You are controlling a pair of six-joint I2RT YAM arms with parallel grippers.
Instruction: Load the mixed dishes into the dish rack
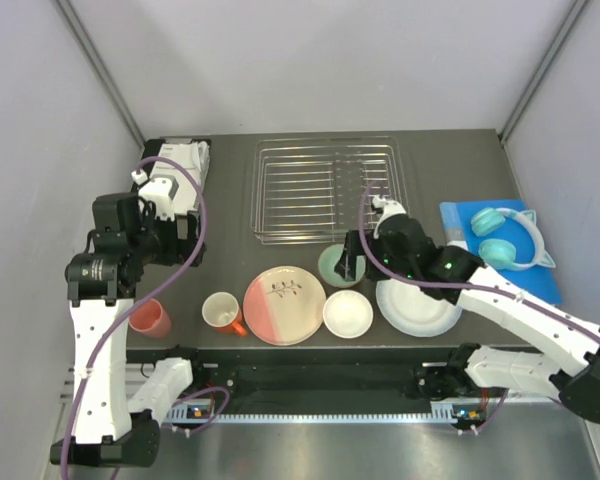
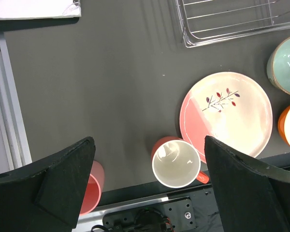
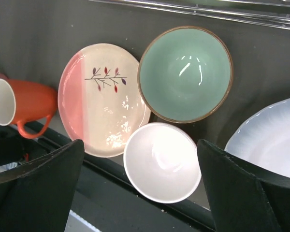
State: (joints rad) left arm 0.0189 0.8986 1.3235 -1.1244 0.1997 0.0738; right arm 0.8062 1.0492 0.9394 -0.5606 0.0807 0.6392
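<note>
The wire dish rack (image 1: pixel 325 190) stands empty at the back middle. In front lie the salmon cup (image 1: pixel 150 318), the orange mug (image 1: pixel 222 313), the pink-and-cream twig plate (image 1: pixel 285 304), a small white bowl (image 1: pixel 347 313), the mint bowl (image 1: pixel 338 266) and a white plate (image 1: pixel 417 305). My left gripper (image 1: pixel 185 245) is open and empty, above the table; its view shows the mug (image 2: pixel 176 163) and the cup (image 2: pixel 92 188) below it. My right gripper (image 1: pixel 352 262) is open and empty above the mint bowl (image 3: pixel 185 72) and the white bowl (image 3: pixel 162 162).
A black tray with white papers (image 1: pixel 175 175) sits at the back left. Teal headphones (image 1: pixel 508 238) lie on a blue pad (image 1: pixel 540 285) at the right. The dishes sit close to the table's near edge (image 1: pixel 310 348).
</note>
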